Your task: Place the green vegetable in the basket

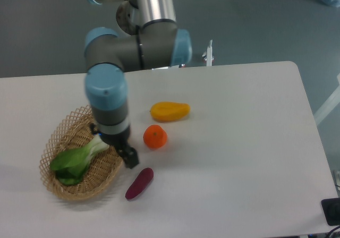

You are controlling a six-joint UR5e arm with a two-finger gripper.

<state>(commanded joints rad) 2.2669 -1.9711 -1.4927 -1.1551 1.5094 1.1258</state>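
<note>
The green vegetable [73, 162], a bok choy with dark leaves and a pale stem, lies inside the tan woven basket [59, 138] at the left of the table. Its stem end points up and to the right. My gripper [128, 155] hangs over the basket's right rim, just right of the stem tip. It holds nothing, and its dark fingers [131, 158] stand apart from the vegetable. The arm's blue and grey wrist rises above it and hides part of the basket's right edge.
A purple sweet potato [139, 183] lies just below and to the right of the gripper. An orange [155, 136] sits to the gripper's right, with a yellow fruit [169, 111] behind it. The table's right half carries nothing.
</note>
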